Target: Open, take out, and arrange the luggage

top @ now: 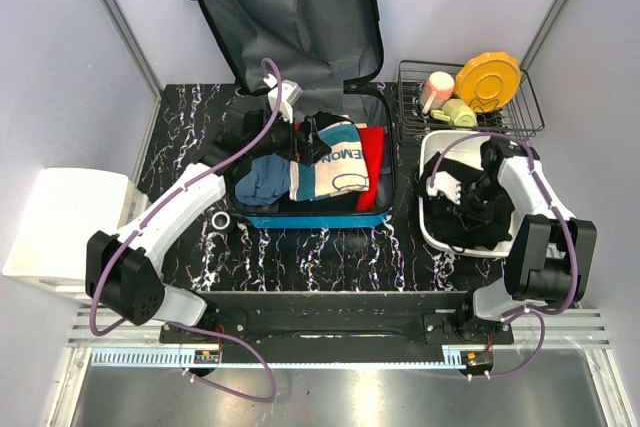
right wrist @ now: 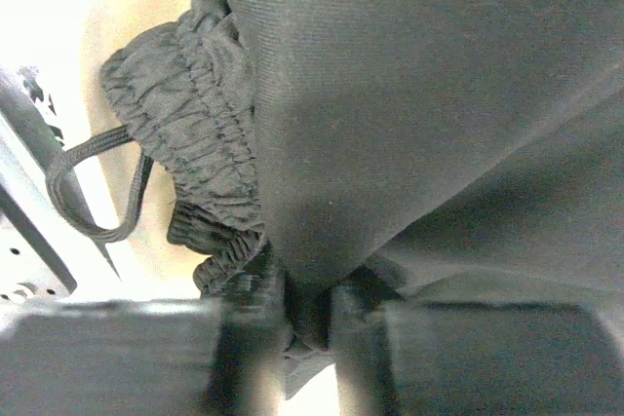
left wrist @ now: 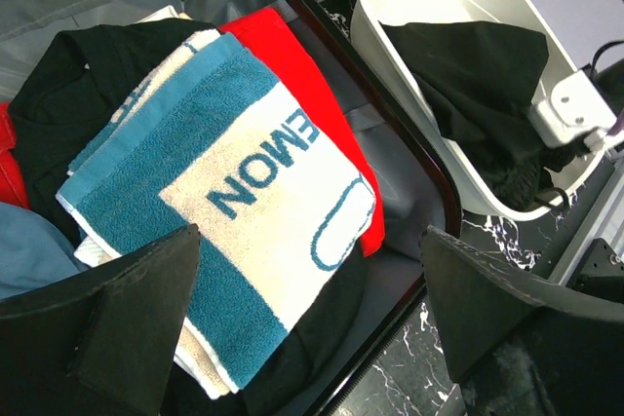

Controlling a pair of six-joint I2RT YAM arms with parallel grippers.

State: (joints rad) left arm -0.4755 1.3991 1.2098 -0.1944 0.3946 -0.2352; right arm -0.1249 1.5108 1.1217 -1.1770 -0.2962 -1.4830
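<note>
Now | step, as judged: unpacking | suitcase (top: 290, 17) open on bench (top: 330, 257) | left claw (left wrist: 310, 241) apart above its towel (left wrist: 244, 192) | right claw (right wrist: 307, 319) clamped on black garment (right wrist: 439, 94) in bin (left wrist: 380, 26) right of suitcase | next, likely: release, withdraw

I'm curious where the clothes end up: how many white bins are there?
2. The left bin stands far left of the luggage; the right bin sits just right of it, holding a black garment. More may lie outside the view.
</note>
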